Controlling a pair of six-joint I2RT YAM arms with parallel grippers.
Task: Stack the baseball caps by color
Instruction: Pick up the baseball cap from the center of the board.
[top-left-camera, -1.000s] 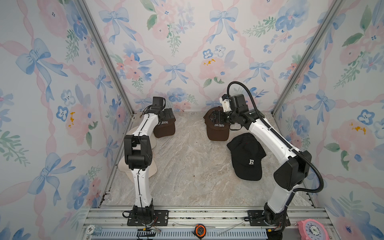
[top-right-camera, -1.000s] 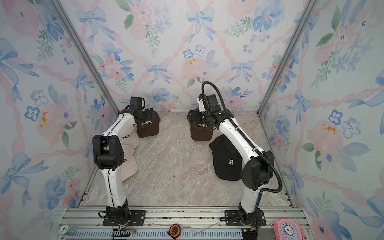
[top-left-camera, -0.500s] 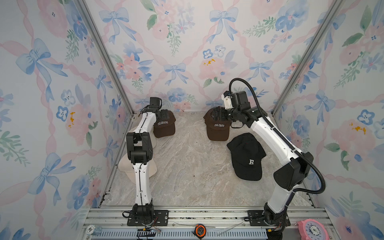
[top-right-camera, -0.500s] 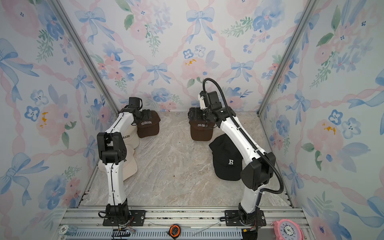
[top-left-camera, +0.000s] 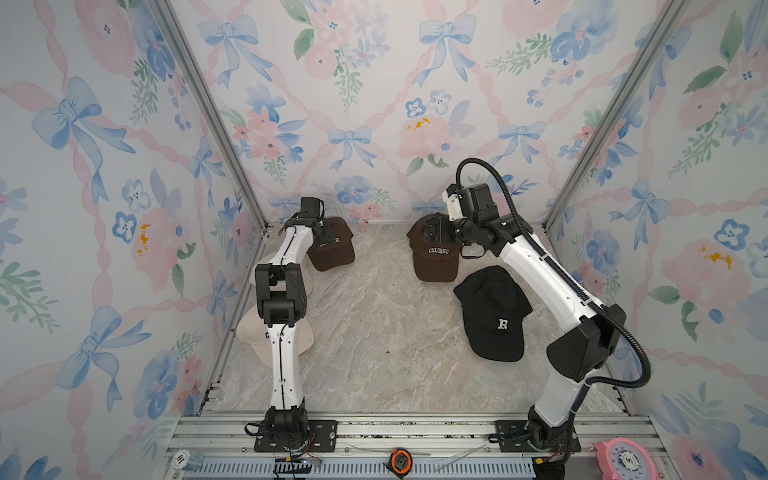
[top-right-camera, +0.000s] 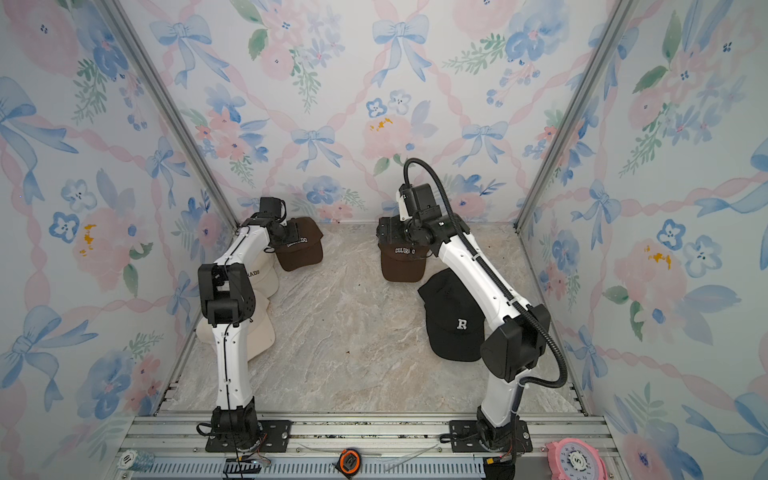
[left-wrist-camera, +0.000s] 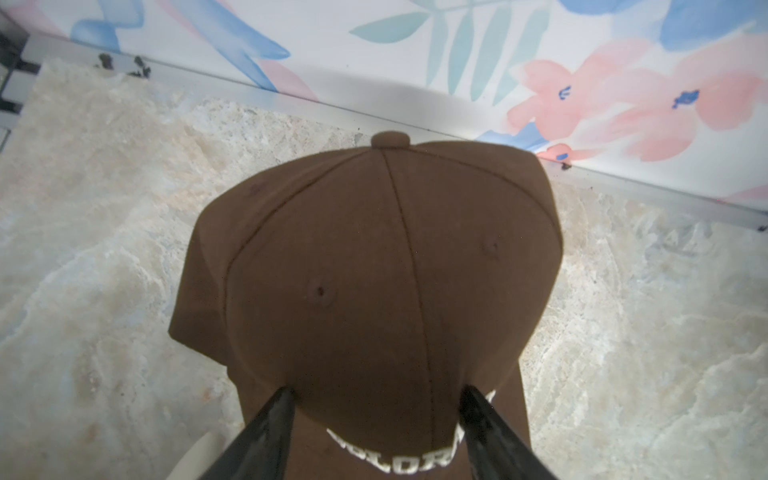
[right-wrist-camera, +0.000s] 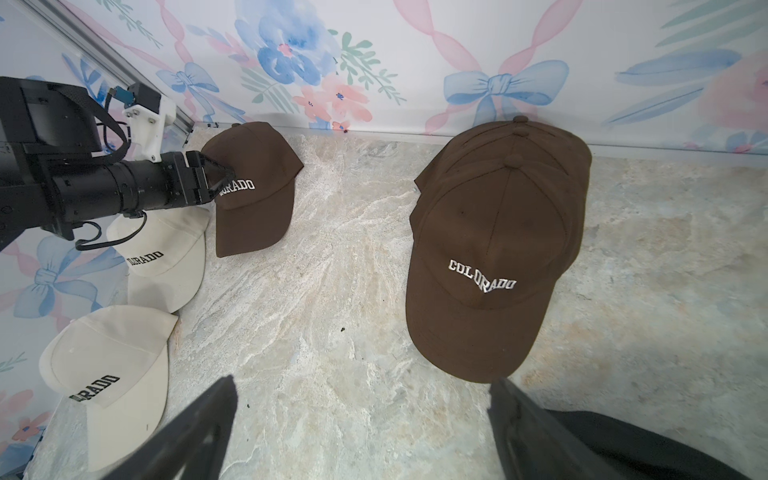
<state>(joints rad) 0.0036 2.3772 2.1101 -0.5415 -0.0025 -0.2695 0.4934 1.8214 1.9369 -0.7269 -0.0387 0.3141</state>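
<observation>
A single dark brown baseball cap (left-wrist-camera: 374, 270) lies at the back left (top-left-camera: 336, 253). My left gripper (left-wrist-camera: 378, 395) is closing on the front of its crown, one finger on each side just above the white lettering; the right wrist view shows the same grip (right-wrist-camera: 220, 174). A stack of three dark brown caps (right-wrist-camera: 490, 249) sits at the back middle (top-left-camera: 436, 259). My right gripper (right-wrist-camera: 363, 382) hangs open over bare floor beside the stack's brim. A black cap with a white "R" (top-left-camera: 494, 316) lies on the right. Two cream caps (right-wrist-camera: 166, 249) (right-wrist-camera: 112, 365) lie along the left wall, partly hidden by my left arm in both top views.
Floral walls close in the marble floor (top-left-camera: 374, 332) on three sides. The metal rail (top-left-camera: 395, 432) at the front carries both arm bases. On it lie an orange tape measure (top-left-camera: 401, 459), a pink timer (top-left-camera: 623, 459) and a small round disc (top-left-camera: 187, 459).
My left arm has swung in over the back-left brown cap and its jaws have narrowed onto the crown. My right arm has shifted only slightly and stays open.
</observation>
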